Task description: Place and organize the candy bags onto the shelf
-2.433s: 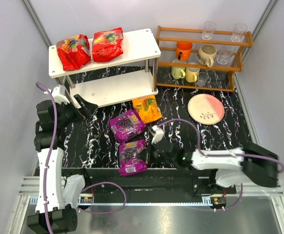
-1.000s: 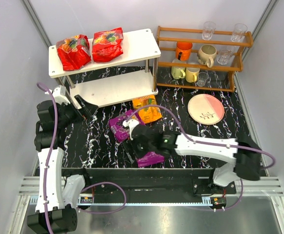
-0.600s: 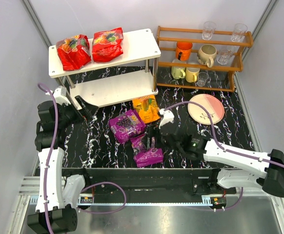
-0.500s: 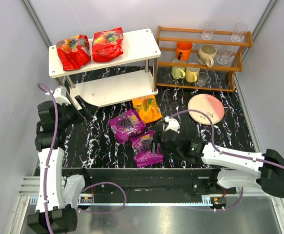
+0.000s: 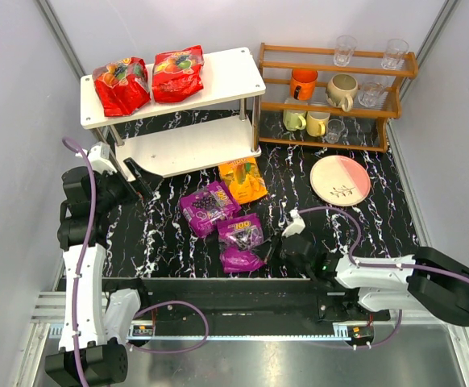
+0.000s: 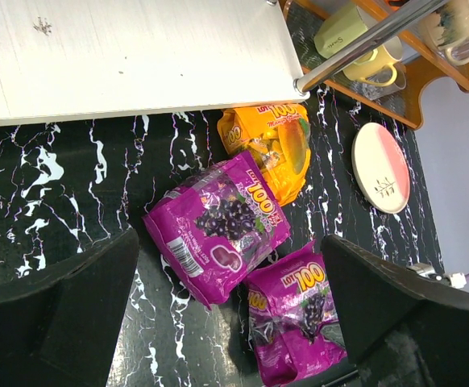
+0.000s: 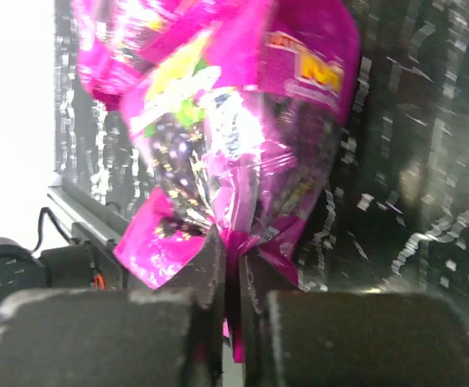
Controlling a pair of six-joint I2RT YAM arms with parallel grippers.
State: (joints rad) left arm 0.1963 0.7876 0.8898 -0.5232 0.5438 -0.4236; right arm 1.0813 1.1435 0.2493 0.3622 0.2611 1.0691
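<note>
- Shelf (image 5: 226, 68), far-left corner — its top board carries two red bags (image 5: 177, 72).
- Right gripper (image 7: 230, 250), low by the near edge, pinches a purple bag (image 5: 241, 240).
- Left gripper (image 5: 139, 179) hovers by the left edge — jaws spread wide, holding nothing.

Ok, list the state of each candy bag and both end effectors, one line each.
Left red bag: on shelf top.
Right red bag: on shelf top.
Orange bag: flat on table.
Far purple bag: flat on table, unheld.
Near purple bag: crumpled, pinched at one edge.
Left end effector: open, empty.
Right end effector: shut on near purple bag.
</note>
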